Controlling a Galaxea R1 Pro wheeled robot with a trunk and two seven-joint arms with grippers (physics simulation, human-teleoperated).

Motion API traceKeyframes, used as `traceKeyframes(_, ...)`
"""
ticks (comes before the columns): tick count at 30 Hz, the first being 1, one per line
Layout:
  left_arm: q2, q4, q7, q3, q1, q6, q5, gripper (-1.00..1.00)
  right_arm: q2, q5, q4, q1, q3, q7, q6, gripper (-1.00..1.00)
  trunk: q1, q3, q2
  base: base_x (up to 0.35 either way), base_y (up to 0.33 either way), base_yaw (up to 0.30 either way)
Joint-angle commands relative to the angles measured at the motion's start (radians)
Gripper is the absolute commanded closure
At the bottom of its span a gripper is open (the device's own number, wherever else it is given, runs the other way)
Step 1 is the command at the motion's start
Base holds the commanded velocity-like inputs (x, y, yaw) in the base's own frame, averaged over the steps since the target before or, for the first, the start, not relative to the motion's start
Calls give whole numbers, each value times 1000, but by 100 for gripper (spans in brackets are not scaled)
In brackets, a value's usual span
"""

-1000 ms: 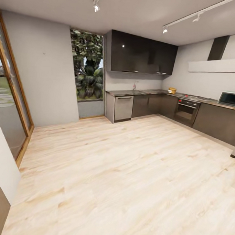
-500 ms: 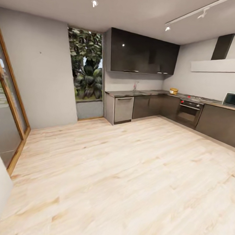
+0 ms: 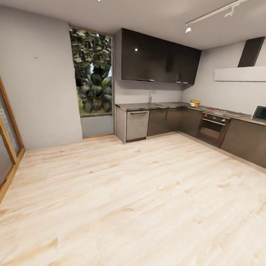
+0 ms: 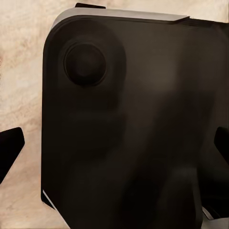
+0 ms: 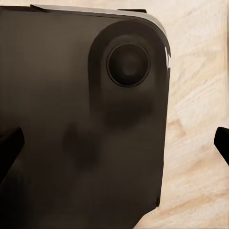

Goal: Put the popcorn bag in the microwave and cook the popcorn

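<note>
The popcorn bag (image 3: pixel 195 103) on the far countertop (image 3: pixel 165 106) should be approached squarely; both grippers are spread wide, nothing held.

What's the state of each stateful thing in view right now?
microwave: door shut, on the countertop at the far right
popcorn bag: upright on the countertop's corner, not yet picked up
built-in oven: door shut
dishwasher: door shut
upper cabinets: doors shut
left gripper: open, nothing held
right gripper: open, nothing held
</note>
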Motion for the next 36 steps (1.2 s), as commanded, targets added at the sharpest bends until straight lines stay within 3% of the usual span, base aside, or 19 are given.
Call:
traceKeyframes(1, 0, 0, 1, 6, 0, -1, 6, -100, 0, 0, 0, 0, 0, 0, -3, -100, 1, -1, 0, 324, 0, -225)
traceKeyframes(13, 1, 0, 0, 6, 0, -2, 5, -100, 0, -1, 0, 0, -1, 1, -3, -100, 1, -1, 0, 315, 0, -248)
traceKeyframes(36, 0, 0, 0, 6, 0, -2, 5, -100, 0, -1, 0, 0, -1, 1, -3, -100, 1, -1, 0, 11, 0, -250)
